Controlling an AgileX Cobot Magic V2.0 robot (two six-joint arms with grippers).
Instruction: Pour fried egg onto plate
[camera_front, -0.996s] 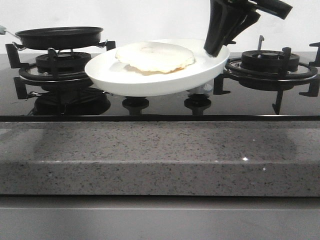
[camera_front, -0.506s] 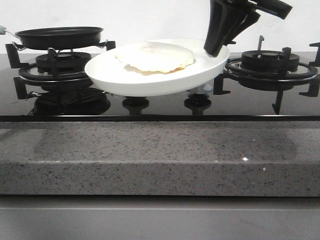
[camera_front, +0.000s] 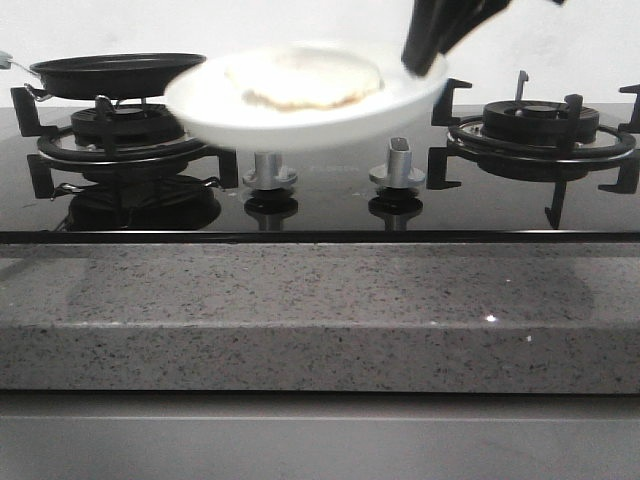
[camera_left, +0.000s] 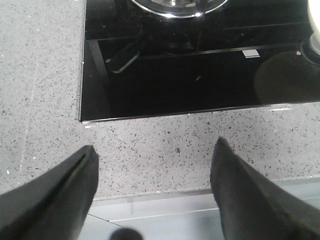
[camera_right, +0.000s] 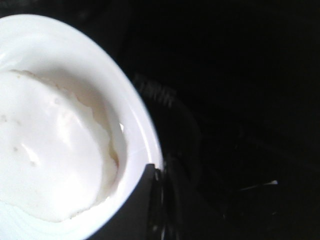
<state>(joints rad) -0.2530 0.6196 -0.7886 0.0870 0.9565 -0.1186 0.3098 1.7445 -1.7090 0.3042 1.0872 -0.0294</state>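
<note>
- The fried egg (camera_front: 300, 80) lies flat on the plate (camera_front: 215, 115), so the pour itself looks done; the black frying pan (camera_front: 118, 72) sits empty-looking on the far left burner (camera_front: 120, 135).
- The right gripper (camera_front: 428, 55) pinches the plate's right rim and carries it clear of the stove, above the two silver knobs (camera_front: 397, 165). The plate is blurred in the front view, which suggests it is in motion.
- In the right wrist view a dark finger (camera_right: 135, 205) lies against the rim right beside the egg's edge, with the egg (camera_right: 50, 150) filling most of the dish.
- The left gripper (camera_left: 155, 185) hangs spread wide over the near grey counter (camera_left: 165, 150) at the cooktop's (camera_left: 200, 85) front edge, holding nothing.
- Handling, as I judge it: the plate is stiff, glossy and likely slick, and a grip at one edge leaves the weight hanging out to the left, so it could twist or slip between the fingers.
- The egg seems soft, light and loose on a smooth surface; any tilt toward the low side may slide it off.
- The rim is the only sensible hold; the egg itself should not be pinched.
</note>
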